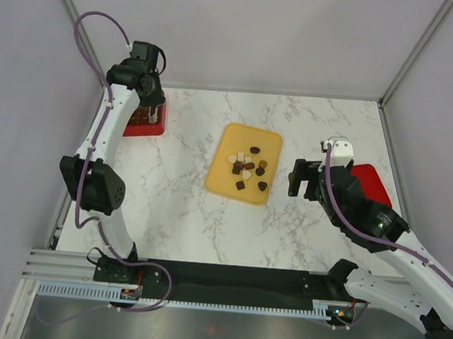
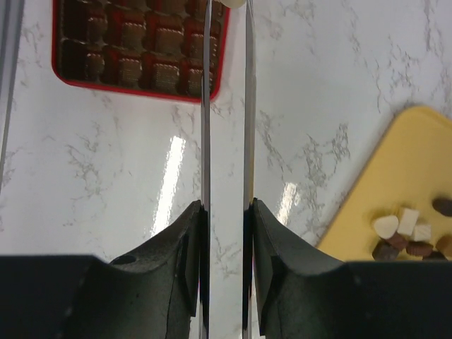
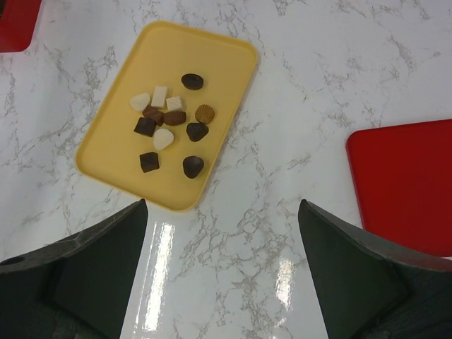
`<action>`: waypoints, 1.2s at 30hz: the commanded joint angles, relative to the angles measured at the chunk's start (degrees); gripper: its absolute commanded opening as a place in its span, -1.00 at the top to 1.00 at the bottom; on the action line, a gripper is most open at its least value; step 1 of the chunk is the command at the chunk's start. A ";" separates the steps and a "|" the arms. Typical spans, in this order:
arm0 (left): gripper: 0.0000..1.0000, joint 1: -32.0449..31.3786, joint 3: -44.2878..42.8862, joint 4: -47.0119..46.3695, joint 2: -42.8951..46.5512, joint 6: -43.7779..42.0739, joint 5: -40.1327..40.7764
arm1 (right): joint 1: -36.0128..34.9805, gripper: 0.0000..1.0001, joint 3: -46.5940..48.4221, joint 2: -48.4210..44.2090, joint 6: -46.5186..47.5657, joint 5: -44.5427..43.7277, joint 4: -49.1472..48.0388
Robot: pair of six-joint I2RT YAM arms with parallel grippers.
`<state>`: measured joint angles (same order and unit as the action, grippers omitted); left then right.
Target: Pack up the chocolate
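I see the left claw [image 2: 227, 21] above the table [image 3: 318, 85], just beside the right edge of the red box [image 2: 127, 86], which lies in the far left corner. Its two long thin fingers [image 2: 206, 141] stand almost parallel with only a narrow gap. At the very top of the left wrist view a white piece [image 2: 232, 3] sits between the tips. The tips are cut by the frame edge, so I can only say the claw seems clenched on this piece. The grid cells of the box that I can see are brown and empty, though they look blurred. The rest of the chocolate [image 3: 169, 127] is on the yellow tray [image 3: 106, 152] in the middle of the table. It is a loose group of dark brown, lighter brown and white pieces, some touching each other, gathered around the middle of the tray. The right claw [image 3: 222, 208] is released, with its fingers wide apart and nothing between them. It hangs over bare marble just beside the right edge of the tray. A flat red lid [image 3: 402, 183] lies on the table at the right side, apart from the tray, and the right arm passes partly over it in the top view.
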<state>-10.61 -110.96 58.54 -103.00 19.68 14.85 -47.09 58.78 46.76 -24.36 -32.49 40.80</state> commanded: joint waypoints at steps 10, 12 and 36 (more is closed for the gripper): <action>0.31 9.47 -16.57 -1.58 -16.96 -5.52 -2.46 | -0.11 -0.93 -0.16 2.54 2.30 -0.47 -4.58; 0.31 9.64 -17.27 -1.77 -18.98 -6.06 -1.50 | -0.02 -0.93 -0.25 2.89 2.47 -0.82 -4.85; 0.14 10.09 -15.79 -6.78 -24.36 -9.66 1.67 | -0.02 -0.94 -1.22 6.32 3.79 -3.19 -7.05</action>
<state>-0.67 -125.32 53.84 -128.64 12.73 14.87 -47.09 57.52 53.23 -21.17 -34.41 35.77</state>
